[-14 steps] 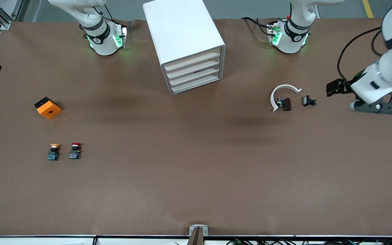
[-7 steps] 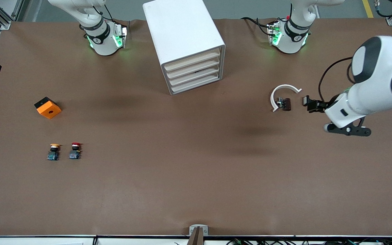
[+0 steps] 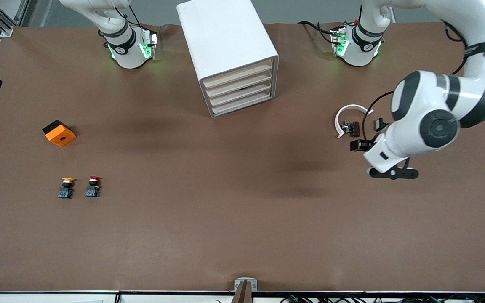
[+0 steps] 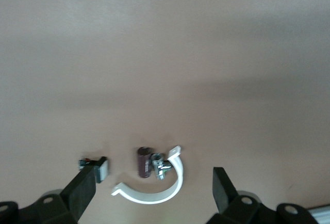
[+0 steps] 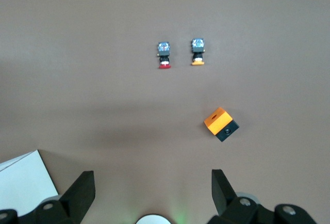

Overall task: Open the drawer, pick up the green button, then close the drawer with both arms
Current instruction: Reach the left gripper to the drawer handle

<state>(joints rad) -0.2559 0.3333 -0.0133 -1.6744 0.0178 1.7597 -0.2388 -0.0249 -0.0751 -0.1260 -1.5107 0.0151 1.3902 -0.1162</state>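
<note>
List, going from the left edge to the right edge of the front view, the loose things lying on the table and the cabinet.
Orange block → yellow-capped button → red-capped button → white cabinet → white curved clip.

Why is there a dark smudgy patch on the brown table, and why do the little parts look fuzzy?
Front view: the patch is a soft shadow beside the left gripper. Left wrist view: the white clip looks blurry.
</note>
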